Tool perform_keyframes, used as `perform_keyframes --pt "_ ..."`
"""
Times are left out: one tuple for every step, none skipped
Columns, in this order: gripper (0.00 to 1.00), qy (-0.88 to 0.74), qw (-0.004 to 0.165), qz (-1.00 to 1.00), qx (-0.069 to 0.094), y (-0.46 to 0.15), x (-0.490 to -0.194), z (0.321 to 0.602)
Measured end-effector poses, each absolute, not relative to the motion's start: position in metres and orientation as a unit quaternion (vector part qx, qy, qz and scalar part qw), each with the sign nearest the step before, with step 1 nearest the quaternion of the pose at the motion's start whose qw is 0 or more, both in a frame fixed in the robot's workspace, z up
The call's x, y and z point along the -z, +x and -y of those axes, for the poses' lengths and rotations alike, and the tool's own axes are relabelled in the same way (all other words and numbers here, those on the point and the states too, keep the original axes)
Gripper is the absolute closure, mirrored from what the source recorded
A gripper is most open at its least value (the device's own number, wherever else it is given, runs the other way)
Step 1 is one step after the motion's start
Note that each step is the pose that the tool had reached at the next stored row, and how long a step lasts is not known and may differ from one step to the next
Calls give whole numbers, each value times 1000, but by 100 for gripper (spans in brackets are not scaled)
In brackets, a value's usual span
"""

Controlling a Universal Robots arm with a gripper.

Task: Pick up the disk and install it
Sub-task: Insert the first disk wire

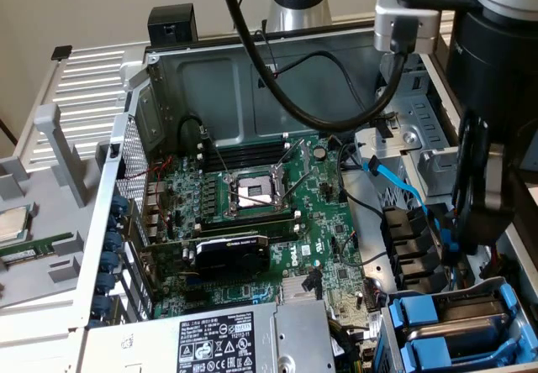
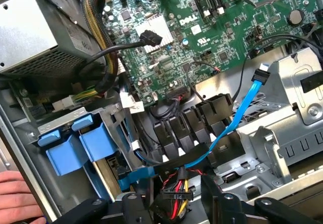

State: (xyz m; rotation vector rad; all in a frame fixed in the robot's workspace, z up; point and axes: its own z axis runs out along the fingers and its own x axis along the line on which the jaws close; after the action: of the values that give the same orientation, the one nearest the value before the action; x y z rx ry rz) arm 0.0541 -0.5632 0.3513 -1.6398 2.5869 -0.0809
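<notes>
Jaws apart. Gripper hangs over cables. Blue carriers sit near, a hand beside them.

— What is my work resting on?
— A pale ribbed tray, at the exterior view's left, just beside the open computer case.
— What lies on it?
— A square silver chip and a green memory stick, close together.
</notes>
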Motion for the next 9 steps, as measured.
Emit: perform_keyframes --pt "56 -535 39 -844 26 54 -351 563" --pt "56 -535 39 -844 26 54 -351 563" --pt "62 -535 39 -844 26 54 -351 563" --pt "65 -535 39 -844 26 54 -351 563" --pt "65 -535 39 -844 26 54 -351 562" --pt "65 -535 39 -844 26 54 -351 561" --pt "65 -535 39 -844 27 54 -351 558" --pt "65 -535 39 -844 26 54 -351 556" --pt "65 -535 39 -844 26 53 -351 556"
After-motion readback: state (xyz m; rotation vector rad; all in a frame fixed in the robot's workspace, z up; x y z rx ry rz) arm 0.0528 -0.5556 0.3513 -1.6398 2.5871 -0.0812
